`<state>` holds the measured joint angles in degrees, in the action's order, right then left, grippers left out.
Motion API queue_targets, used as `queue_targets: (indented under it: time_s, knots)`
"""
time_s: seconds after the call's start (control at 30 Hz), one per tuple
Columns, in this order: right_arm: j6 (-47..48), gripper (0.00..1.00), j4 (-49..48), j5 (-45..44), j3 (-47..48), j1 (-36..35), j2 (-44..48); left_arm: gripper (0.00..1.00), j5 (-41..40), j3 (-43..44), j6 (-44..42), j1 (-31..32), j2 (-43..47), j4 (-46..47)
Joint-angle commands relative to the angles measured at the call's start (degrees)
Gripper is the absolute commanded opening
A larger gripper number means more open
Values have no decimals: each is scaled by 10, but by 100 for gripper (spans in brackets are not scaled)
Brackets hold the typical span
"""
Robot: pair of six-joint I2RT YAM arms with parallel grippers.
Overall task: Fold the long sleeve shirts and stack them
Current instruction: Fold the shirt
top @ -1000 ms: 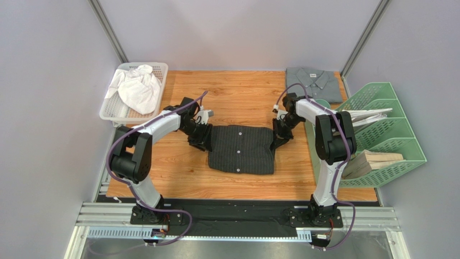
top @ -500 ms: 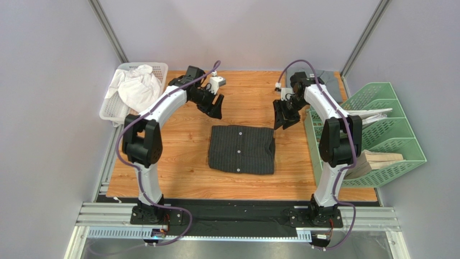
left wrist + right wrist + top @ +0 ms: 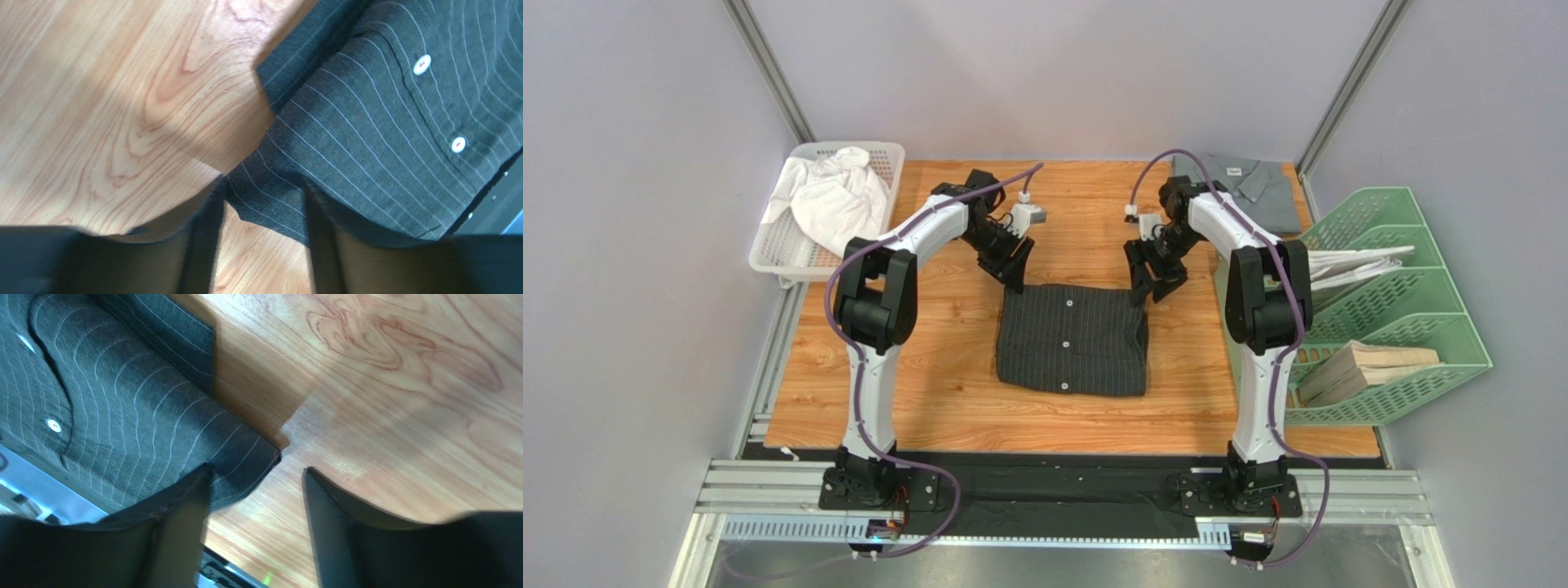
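- The black pinstriped shirt (image 3: 1071,339) lies in the middle of the surface (image 3: 928,368), folded into a compact rectangle with its button placket facing up.
- The left tool (image 3: 1017,266) is low at the shirt's far left corner and the right tool (image 3: 1143,279) at its far right corner.
- Both tools are open and grip nothing. In the left wrist view the fingers straddle the folded edge. In the right wrist view the cloth corner lies just inside one finger.
- The grey shirt (image 3: 1247,184) lies folded at the far right corner of the surface, partly behind the right arm and well apart from the black one.
- Judged from this, the black shirt's folding looks finished or nearly so. The step in hand is taking hold of its far edge, either for a last fold or to carry it onto the grey shirt.
- The next move calls for both tools to close together on every layer at the two corners. They should then lift evenly so the fold does not fall open.
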<state>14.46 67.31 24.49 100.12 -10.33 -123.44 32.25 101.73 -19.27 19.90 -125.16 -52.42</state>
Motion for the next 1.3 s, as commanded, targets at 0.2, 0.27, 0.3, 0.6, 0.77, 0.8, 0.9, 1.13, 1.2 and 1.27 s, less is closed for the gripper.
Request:
queue_targets:
  time_s: [0.2, 0.27, 0.3, 0.6, 0.77, 0.8, 0.9, 1.13, 1.2, 1.27]
  knots:
    - [44, 0, 1, -13, 68, 16, -37, 0, 37, 68, 17, -10, -29, -10]
    - [33, 0, -5, -23, 104, 13, -68, 0, 27, 84, 29, -13, -39, -13]
    - [29, 0, -8, -27, 119, 9, -78, 0, 16, 87, 35, -18, -50, -10]
    - [-29, 2, -20, -47, 255, 9, -129, 4, -27, 179, 48, -42, -84, 1]
    - [-42, 71, -15, 40, 235, 30, -22, 67, 21, 77, 74, -50, 48, 77]
    - [-43, 82, -15, 62, 225, 41, 7, 99, 46, 42, 89, -50, 124, 99]
    - [-41, 100, -35, 150, 136, 48, 116, 99, 98, -85, 156, -30, 259, 154]
    - [-140, 100, -186, 397, -130, 20, 274, 99, 98, -432, 484, 22, 492, 516]
    - [-157, 100, -194, 383, -175, -15, 278, 99, 254, -466, 554, 23, 474, 646]
    - [-172, 100, -205, 387, -220, -46, 278, 99, 231, -436, 527, 65, 440, 530]
